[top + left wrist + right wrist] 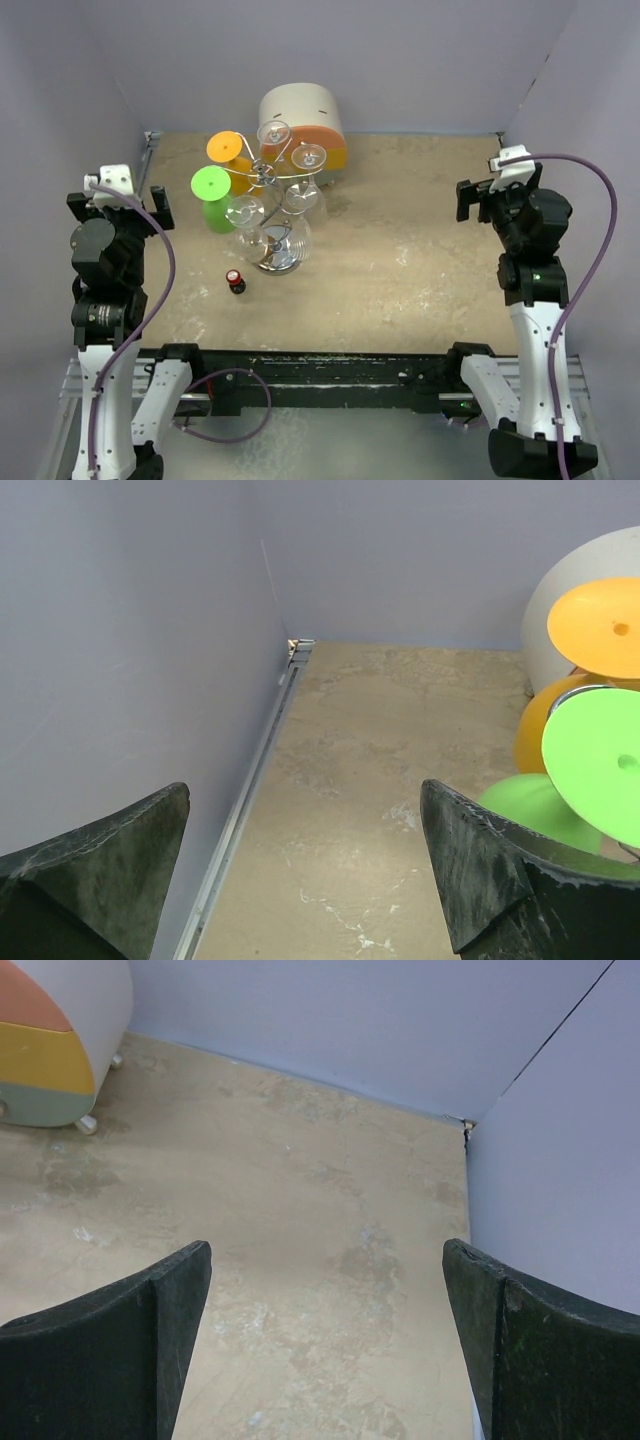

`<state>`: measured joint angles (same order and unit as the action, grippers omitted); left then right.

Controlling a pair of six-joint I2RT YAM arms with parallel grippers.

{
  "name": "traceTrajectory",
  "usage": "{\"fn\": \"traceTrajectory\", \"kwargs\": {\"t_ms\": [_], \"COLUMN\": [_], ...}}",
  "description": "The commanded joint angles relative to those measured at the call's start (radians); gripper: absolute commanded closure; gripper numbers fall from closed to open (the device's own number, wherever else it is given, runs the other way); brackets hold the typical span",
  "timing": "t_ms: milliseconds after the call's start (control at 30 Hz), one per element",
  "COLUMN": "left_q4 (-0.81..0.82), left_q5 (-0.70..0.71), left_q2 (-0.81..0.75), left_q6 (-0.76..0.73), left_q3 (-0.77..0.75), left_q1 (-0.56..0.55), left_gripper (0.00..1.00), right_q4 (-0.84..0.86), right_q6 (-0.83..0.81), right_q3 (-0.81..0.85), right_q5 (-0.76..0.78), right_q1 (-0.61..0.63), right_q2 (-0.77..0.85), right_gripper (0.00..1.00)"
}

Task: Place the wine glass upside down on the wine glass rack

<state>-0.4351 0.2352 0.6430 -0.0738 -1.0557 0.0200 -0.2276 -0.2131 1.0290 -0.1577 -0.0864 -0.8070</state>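
Wine glass rack [265,176] on the tabletop [420,260], left of centre toward the back, just in front of a white-and-orange drum [305,118]. Clear wine glasses [274,132] hang foot-up from its scroll arms, with their bowls downward around the post. A green glass [212,185] and an orange glass [225,147] sit foot-up at the rack's left; whether they hang from it cannot be told. A small red-capped bottle [236,282] stands near the rack's front. Left arm [105,250] and right arm [530,240] sit at opposite sides, well apart from the rack. The jaws of each stand wide and hold nothing.
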Motion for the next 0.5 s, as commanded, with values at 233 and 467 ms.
{"fn": "traceTrajectory", "kwargs": {"t_ms": [233, 467], "left_q4": [0.030, 0.035], "left_q5": [-0.043, -0.075], "left_q2": [-0.050, -0.056], "left_q6": [-0.009, -0.018], "left_q3": [0.009, 0.028], "left_q1": [0.027, 0.028], "left_gripper": [0.01, 0.01], "right_q4": [0.035, 0.019], "right_q6": [-0.003, -0.002], "right_q3": [-0.013, -0.014], "right_q5": [-0.015, -0.009], "right_q1": [-0.007, -0.013], "right_q2": [0.064, 0.071], "right_gripper": [0.00, 0.00]}}
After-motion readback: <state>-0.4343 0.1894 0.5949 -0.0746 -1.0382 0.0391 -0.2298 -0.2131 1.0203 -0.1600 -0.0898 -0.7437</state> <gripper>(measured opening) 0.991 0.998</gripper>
